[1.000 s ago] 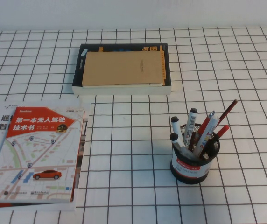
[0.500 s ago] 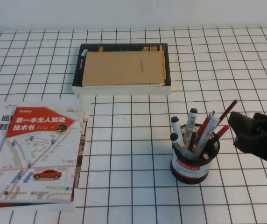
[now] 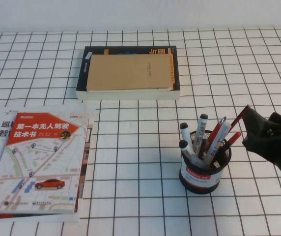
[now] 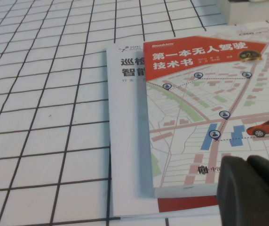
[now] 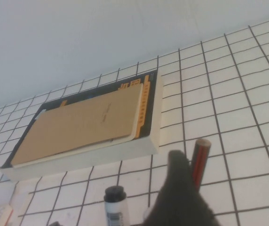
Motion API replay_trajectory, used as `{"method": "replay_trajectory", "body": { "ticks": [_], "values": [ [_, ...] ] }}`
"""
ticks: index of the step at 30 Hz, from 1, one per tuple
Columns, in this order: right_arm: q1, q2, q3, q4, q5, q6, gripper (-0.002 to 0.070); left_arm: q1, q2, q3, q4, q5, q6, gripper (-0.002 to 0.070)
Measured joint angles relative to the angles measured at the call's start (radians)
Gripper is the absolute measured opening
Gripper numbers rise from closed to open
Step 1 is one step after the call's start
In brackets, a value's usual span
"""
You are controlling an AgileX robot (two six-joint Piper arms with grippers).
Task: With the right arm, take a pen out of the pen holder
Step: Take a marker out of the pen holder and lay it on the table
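A black mesh pen holder [image 3: 200, 172] stands at the front right of the checked table, holding several pens and markers. A thin red pencil [image 3: 239, 118] leans out of it to the right. My right gripper [image 3: 264, 122] hovers just right of the holder at the pencil's top end, open, with its left finger beside the pencil tip. In the right wrist view that dark finger [image 5: 179, 174] lies right against the red pencil [image 5: 200, 157]; the other finger is out of frame. My left gripper [image 4: 249, 188] hangs shut over the map-cover book [image 4: 205, 94].
A stack of books [image 3: 129, 72] with a tan cover on top lies at the back centre. Two overlapping books [image 3: 42, 157] lie at the front left. A black marker cap [image 5: 114, 194] shows close to the right gripper.
My right gripper came in from the right edge, moved left to the leaning red pencil and spread its fingers open. Pens and books have not moved.
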Motion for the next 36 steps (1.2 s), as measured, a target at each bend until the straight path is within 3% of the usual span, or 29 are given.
{"method": "replay_trajectory", "body": {
  "ticks": [9, 28, 36],
  "values": [
    [0.000, 0.122, 0.000, -0.026, -0.138, 0.082, 0.0425, 0.000, 0.000, 0.000, 0.000, 0.000, 0.000, -0.0004],
    [0.002, 0.244, -0.088, -0.060, -0.167, 0.147, 0.0424, 0.000, 0.000, 0.000, 0.000, 0.000, 0.000, -0.0004],
    [0.002, 0.277, -0.117, -0.060, -0.175, 0.154, 0.0333, 0.000, 0.000, 0.000, 0.000, 0.000, 0.000, -0.0004]
  ]
}}
